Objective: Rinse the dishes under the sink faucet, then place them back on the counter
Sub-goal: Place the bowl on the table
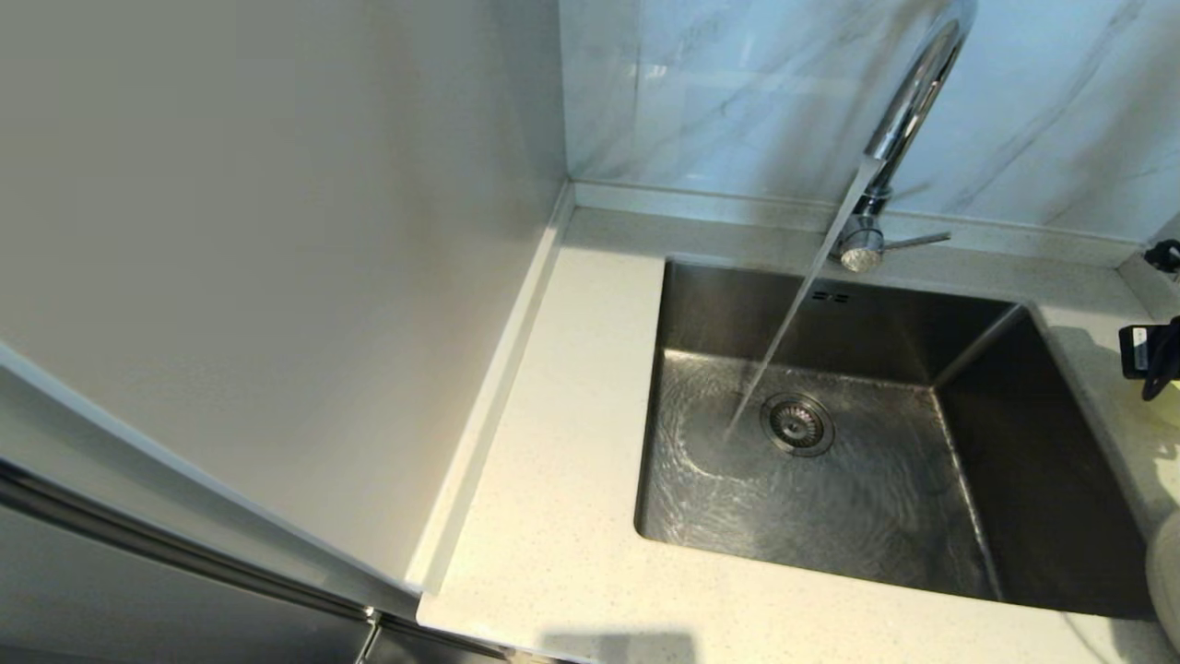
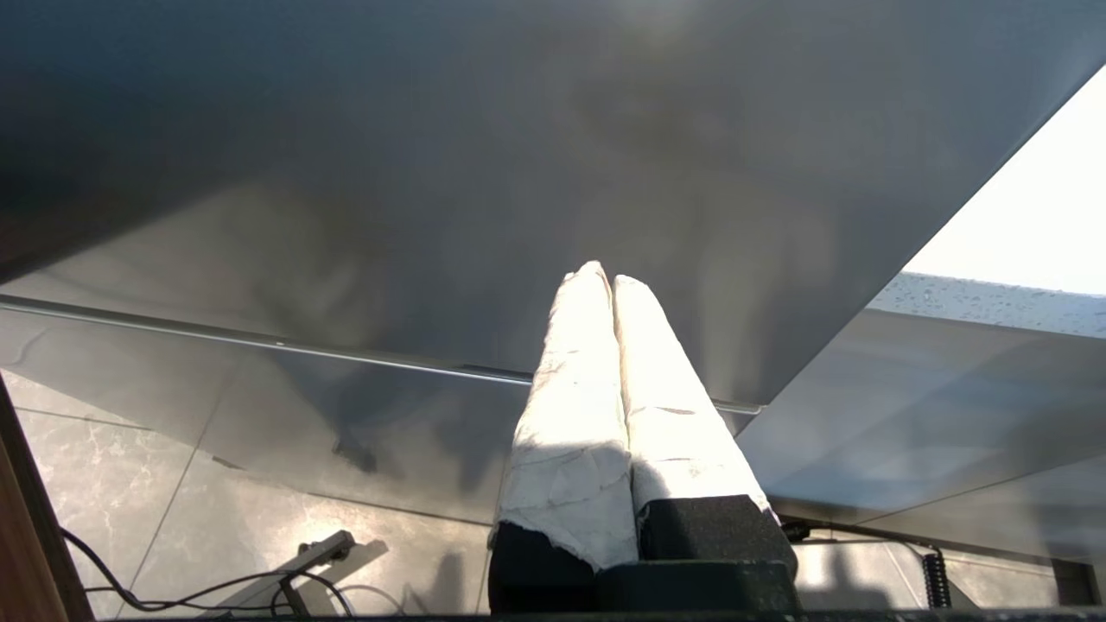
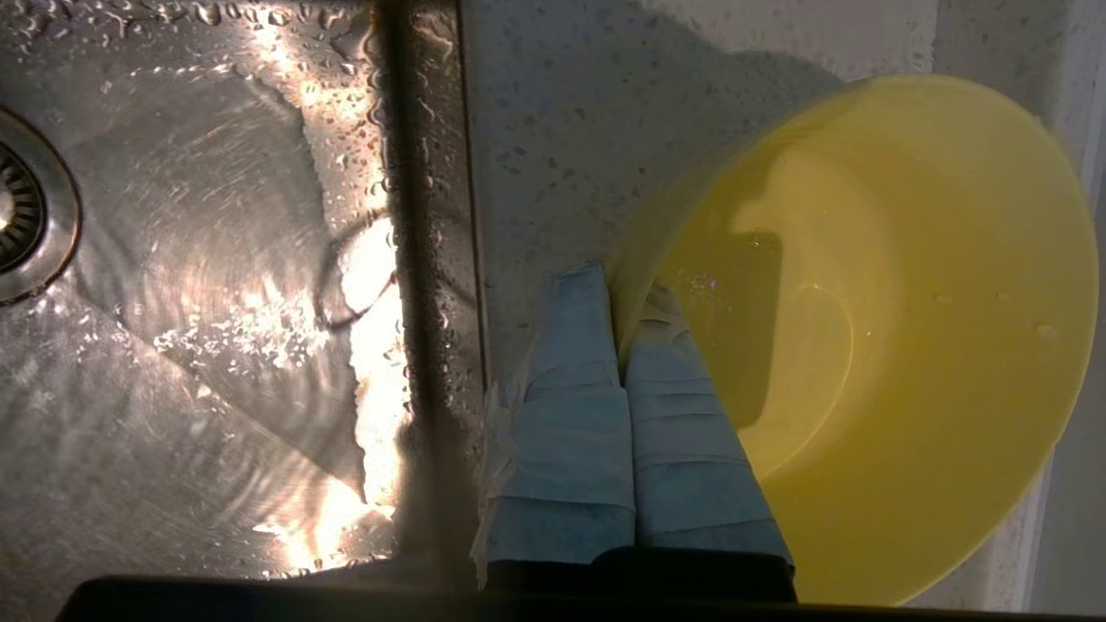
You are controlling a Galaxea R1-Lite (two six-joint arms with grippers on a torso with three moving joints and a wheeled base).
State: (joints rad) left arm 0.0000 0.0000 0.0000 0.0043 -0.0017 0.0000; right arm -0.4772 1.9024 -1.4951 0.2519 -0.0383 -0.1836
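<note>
Water is running: a steady stream (image 1: 793, 323) pours from the faucet (image 1: 908, 111) and hits the floor of the sink (image 1: 701, 304) just beside the round drain strainer (image 1: 796, 424), sending ripples across the steel bottom. The faucet's thin side lever (image 1: 917, 242) sticks out toward the robot's right. Over to the right wrist view, and here's the action: the right gripper (image 3: 619, 281) has its tape-wrapped fingers (image 3: 566, 406) pinched tight on the rim of the pale-yellow bowl (image 3: 907, 328), one finger outside the wall, the other inside. The bowl is over the speckled counter (image 3: 553, 155) on the sink's right side, just beside the basin's edge, with droplets scattered on the stone around it and a few inside the bowl; whether it's resting flat on the counter or lifted a touch is hard to call from this angle. In the head view only a dark piece of the right arm (image 1: 1148, 355) and a sliver of yellow show at the right edge, and a pale rounded shape at the lower right corner may be the plate, but too little shows to be sure. The left gripper (image 2: 609, 278) is above counter height, away from the sink, in front of a grey panel (image 2: 432, 173), its two white-wrapped fingers (image 2: 570, 415) pressed together on nothing.
</note>
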